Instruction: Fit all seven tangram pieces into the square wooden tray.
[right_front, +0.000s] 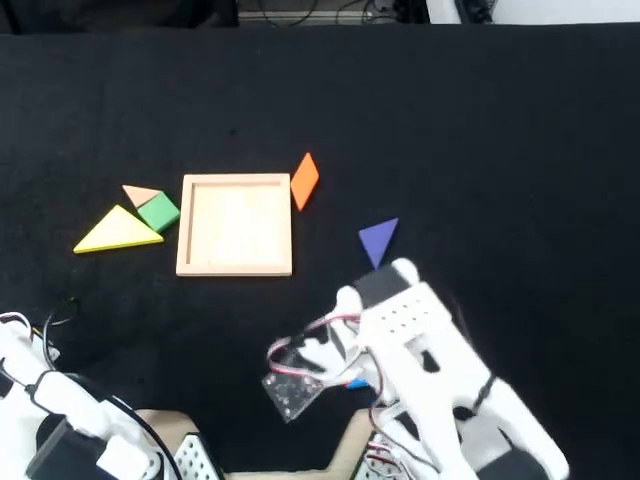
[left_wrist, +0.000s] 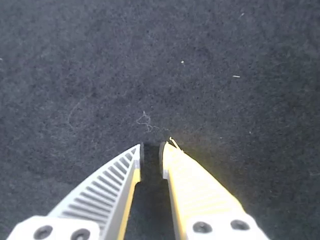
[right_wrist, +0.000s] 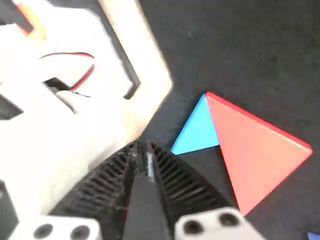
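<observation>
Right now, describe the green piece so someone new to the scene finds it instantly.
Find the square wooden tray on the black table. Just left of it lies a cluster of three pieces; the green piece sits nearest the tray, between the peach triangle and the yellow triangle. It is the only square, and the only green, among them.

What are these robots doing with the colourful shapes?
It's a shape puzzle, and the wooden tray has no pieces in it yet. Neither gripper holds one. The right gripper is shut beside a red triangle and a light blue triangle that touch. The left gripper is partly open over bare cloth. A yellow triangle, green square and peach triangle lie on one side of the tray, an orange piece and a blue triangle on the other.
</observation>
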